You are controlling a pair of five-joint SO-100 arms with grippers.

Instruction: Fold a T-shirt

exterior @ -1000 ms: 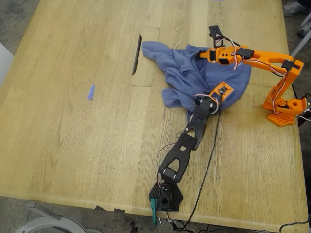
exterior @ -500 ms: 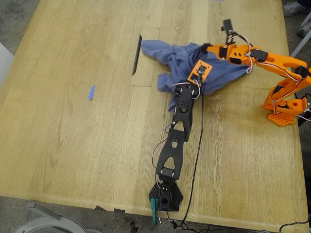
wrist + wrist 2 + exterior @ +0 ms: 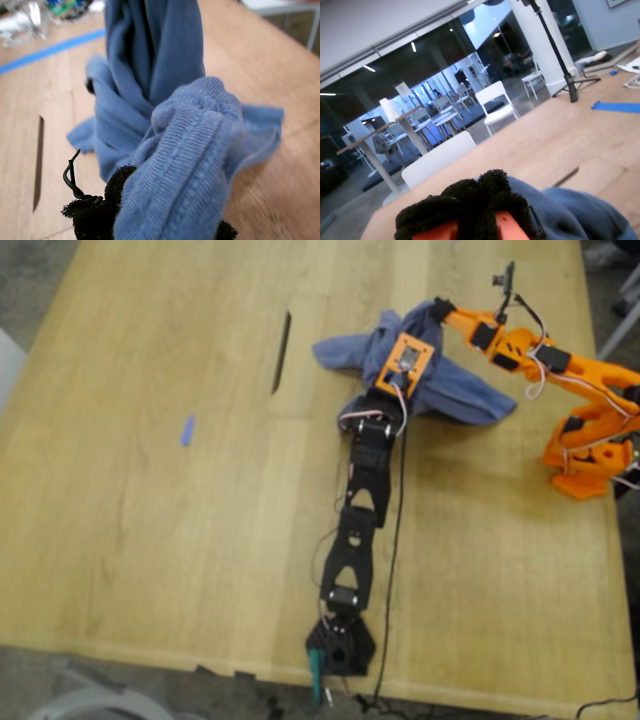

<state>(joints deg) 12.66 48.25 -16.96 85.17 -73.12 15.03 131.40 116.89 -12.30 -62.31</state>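
In the exterior view, the T-shirt (image 3: 460,395) is seen spread out to both sides of the grippers, about as wide as half a second earlier. It has been drawn away from the slot (image 3: 281,350) in the table (image 3: 150,540), toward the far edge. My first gripper (image 3: 398,335), on the black arm, and my second gripper (image 3: 440,310), on the orange arm, have both been carried the same way. The cloth is pulled to a peak at the second gripper's tip, so it is judged to be clamped there. Loose tails are left trailing on the wood toward the exterior view's right. No fold is judged to have been started; the garment is only being lifted to be shaken out. A small blue tape scrap (image 3: 187,430) lies well apart.

In the first wrist view, a ribbed collar band (image 3: 185,165) of soft slate-blue knit is pinched between black foam pads (image 3: 95,215). The rest of the T-shirt (image 3: 165,60) is twisted into deep vertical pleats.

In the second wrist view, the fuzzy foam (image 3: 465,200) of the second gripper (image 3: 470,215) is pressed against blue cloth (image 3: 580,215). The bite itself is hidden.
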